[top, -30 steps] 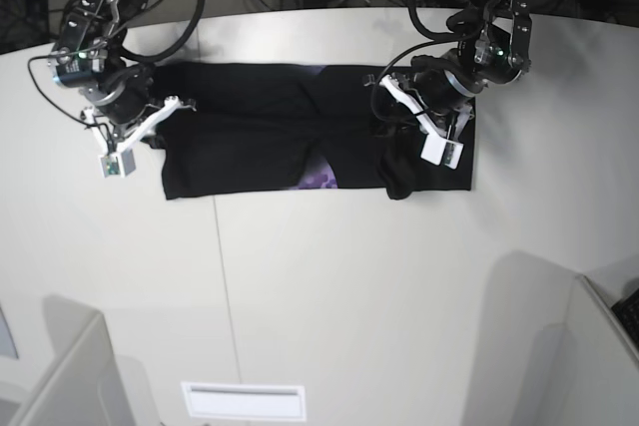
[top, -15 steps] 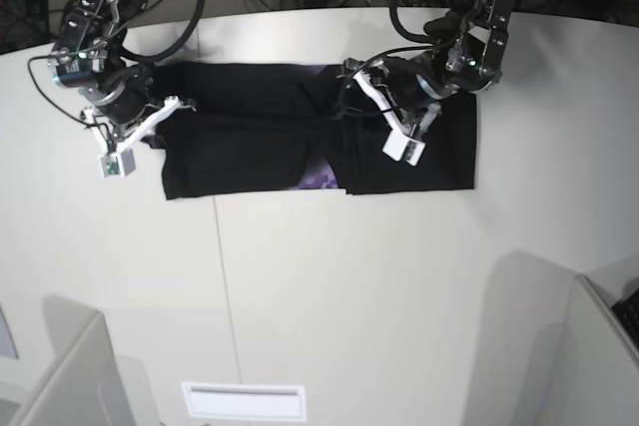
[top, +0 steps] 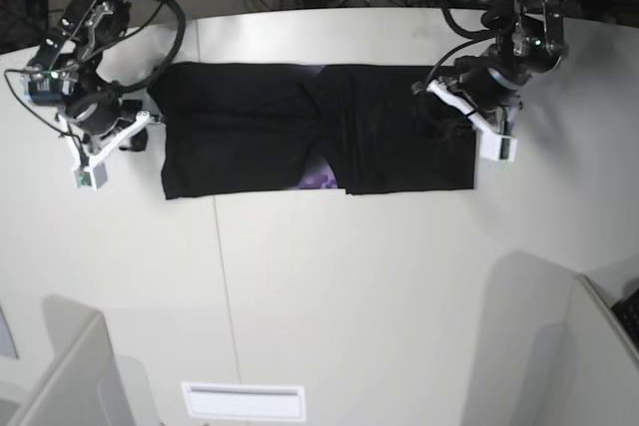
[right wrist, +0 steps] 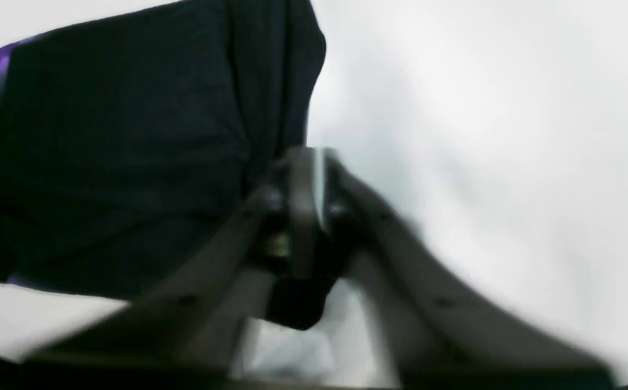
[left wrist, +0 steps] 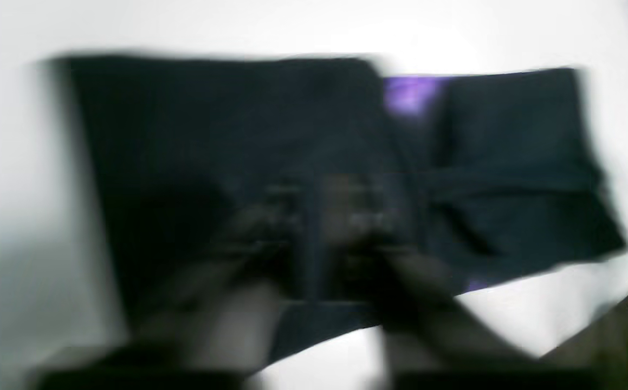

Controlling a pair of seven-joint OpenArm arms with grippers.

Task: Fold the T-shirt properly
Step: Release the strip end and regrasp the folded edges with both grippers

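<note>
**Sleeves in, next fold across**

Shirt (top: 300, 142) lies flat on the table (top: 349, 286). Our left gripper (top: 489, 137) and right gripper (top: 100, 152) hover off its ends; we cannot tell their jaws. We should pinch matching corners evenly.

The black T-shirt (top: 300, 132) lies flat on the table, both sides folded inward, purple print peeking between.

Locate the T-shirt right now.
In the base view the T-shirt lies flat across the far half of the table, between the right gripper and left gripper.
</note>
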